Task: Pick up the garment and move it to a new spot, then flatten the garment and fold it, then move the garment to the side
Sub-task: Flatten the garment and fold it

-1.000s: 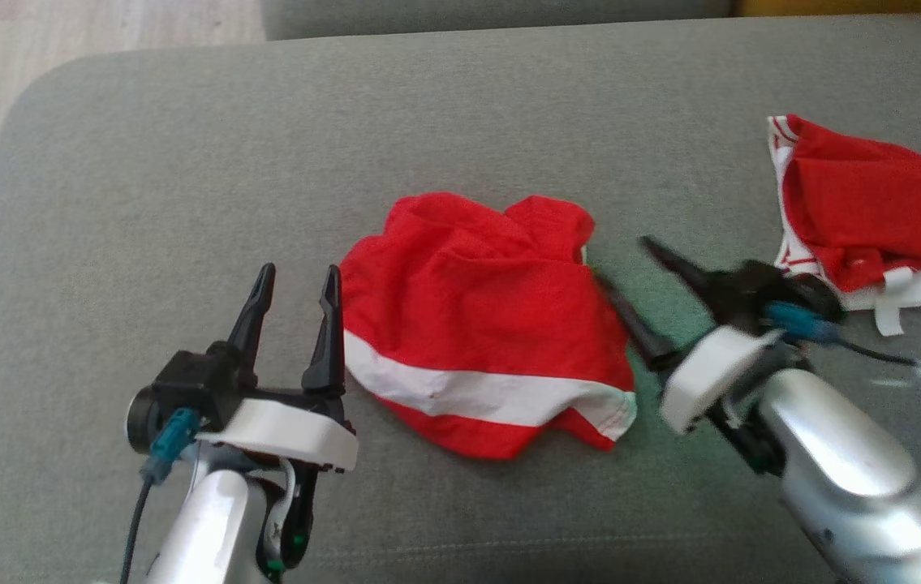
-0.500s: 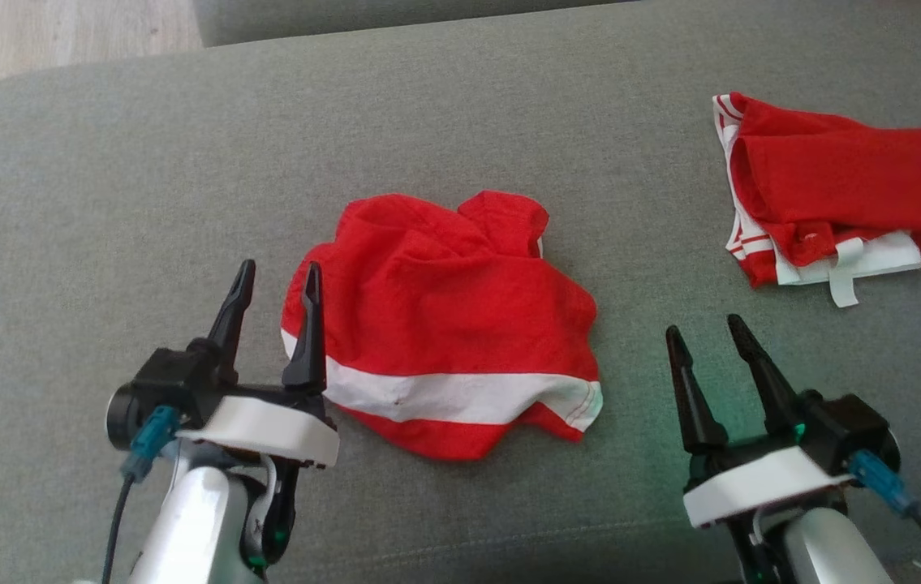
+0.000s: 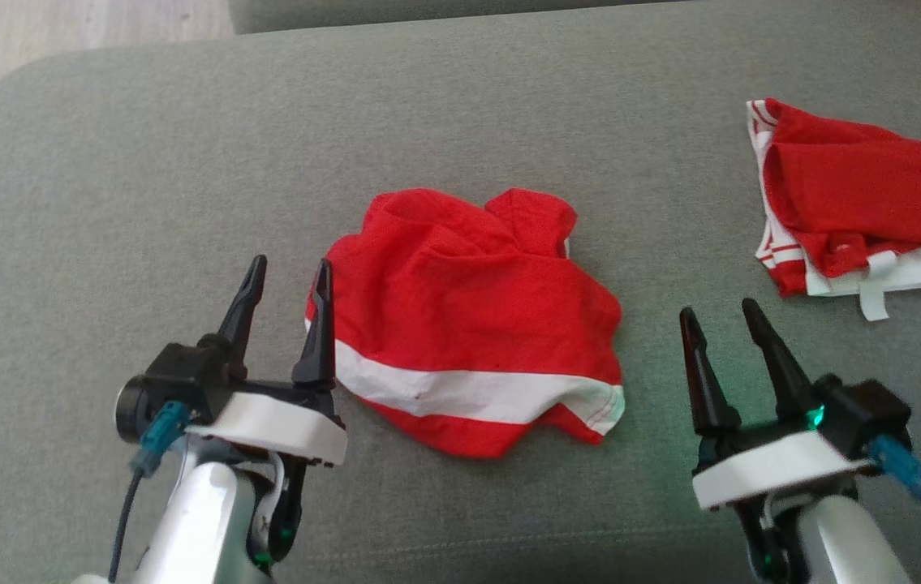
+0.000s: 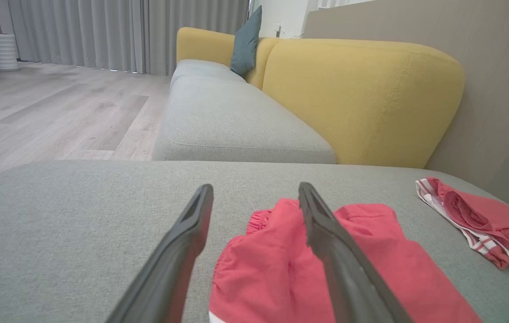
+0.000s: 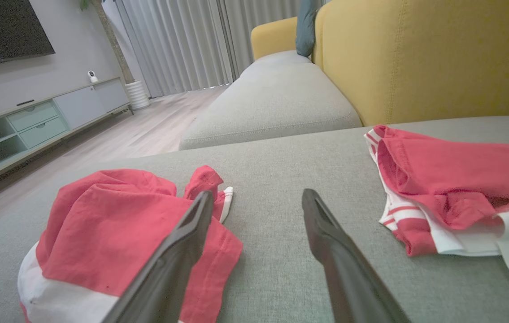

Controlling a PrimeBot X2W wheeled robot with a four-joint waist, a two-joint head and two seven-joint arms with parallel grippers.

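A crumpled red garment with a white band lies in the middle of the grey cushion. My left gripper stands open just left of it, its right finger at the cloth's left edge; the left wrist view shows the garment beneath and beyond that open gripper. My right gripper is open over bare cushion, a little to the garment's right. In the right wrist view the garment sits left of the open gripper. Nothing is held.
A second red garment with white trim lies folded at the cushion's far right. The cushion's rounded corner and wooden floor are at the upper left. A yellow backrest and another grey seat rise beyond.
My right gripper has drawn back from beside the crumpled garment to the lower right, fingers now pointing up. The left gripper has kept its place. The camera has shifted slightly.
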